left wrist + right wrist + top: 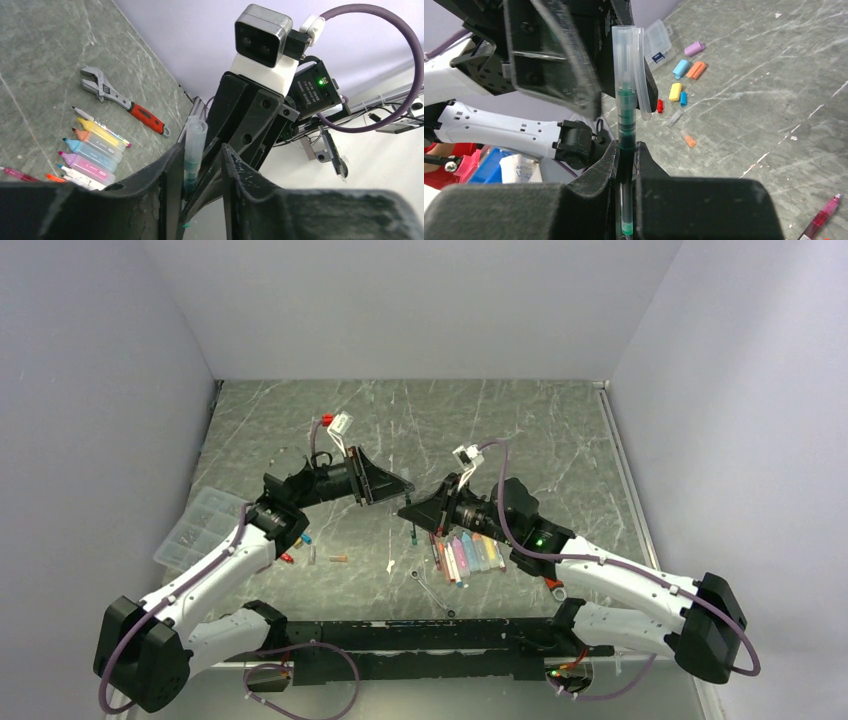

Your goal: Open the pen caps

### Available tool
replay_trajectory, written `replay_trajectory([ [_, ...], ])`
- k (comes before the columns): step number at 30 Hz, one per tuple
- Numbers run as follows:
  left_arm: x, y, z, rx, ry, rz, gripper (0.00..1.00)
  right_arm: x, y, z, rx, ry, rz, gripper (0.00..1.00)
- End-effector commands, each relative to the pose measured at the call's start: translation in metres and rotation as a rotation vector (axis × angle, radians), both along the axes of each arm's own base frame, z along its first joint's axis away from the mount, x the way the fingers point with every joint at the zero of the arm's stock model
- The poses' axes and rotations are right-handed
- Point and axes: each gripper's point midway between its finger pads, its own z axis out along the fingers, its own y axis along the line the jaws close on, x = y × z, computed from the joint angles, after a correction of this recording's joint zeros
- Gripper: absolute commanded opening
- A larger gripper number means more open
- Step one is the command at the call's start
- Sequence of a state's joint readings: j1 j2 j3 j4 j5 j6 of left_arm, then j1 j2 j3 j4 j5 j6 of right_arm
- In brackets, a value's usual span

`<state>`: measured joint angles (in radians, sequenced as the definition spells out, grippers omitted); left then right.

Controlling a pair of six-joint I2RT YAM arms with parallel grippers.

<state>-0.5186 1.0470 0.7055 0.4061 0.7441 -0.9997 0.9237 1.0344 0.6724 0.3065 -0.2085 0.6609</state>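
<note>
Top external view has both arms reaching inward over the grey marbled table [520, 430]. The left gripper [403, 488] and right gripper [408, 508] are nose to nose near its middle. From this far off, only a speck of green shows between them. From that meeting point a row of highlighters [472, 554] lies at 4 o'clock, a silver wrench [433, 593] at 6 o'clock, some loose caps [305, 538] at 8 o'clock and a clear box [195, 530] at 9 o'clock.

Right wrist view fills in the middle. The right gripper [625, 150] is closed tight on the barrel of a green pen [626, 120]. The pen stands upright out of its fingers, with the clear cap [625, 47] on its top end at 12 o'clock. One finger of the left gripper sits just beside that cap at 9 o'clock. Purple, blue, orange, yellow and red caps lie scattered on the table at 2 o'clock.

Left wrist view alone shows how the left jaws stand. They are partly apart, one on each side of the clear cap, with a slit of space on its 3 o'clock side, so they are not clamped on it. This view also shows the highlighters with bare tips at 9 o'clock. Beyond them at 10 o'clock lies a red-handled wrench [125, 102], which the right arm mostly covers from above.
</note>
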Motion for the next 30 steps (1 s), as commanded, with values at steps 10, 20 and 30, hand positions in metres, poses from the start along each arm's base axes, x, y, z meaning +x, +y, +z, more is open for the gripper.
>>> replay_trajectory([
  [10,-0.004,-0.009,0.022,-0.014,-0.086,-0.018,0.41,-0.007,0.005,0.016,0.028,-0.039,0.029,0.00],
  [20,-0.007,-0.009,0.020,-0.008,-0.083,-0.027,0.33,-0.002,0.001,0.012,0.028,-0.033,-0.012,0.00],
  [30,-0.009,-0.010,0.019,-0.019,-0.086,-0.031,0.00,0.003,-0.003,0.009,0.025,-0.032,-0.051,0.00],
])
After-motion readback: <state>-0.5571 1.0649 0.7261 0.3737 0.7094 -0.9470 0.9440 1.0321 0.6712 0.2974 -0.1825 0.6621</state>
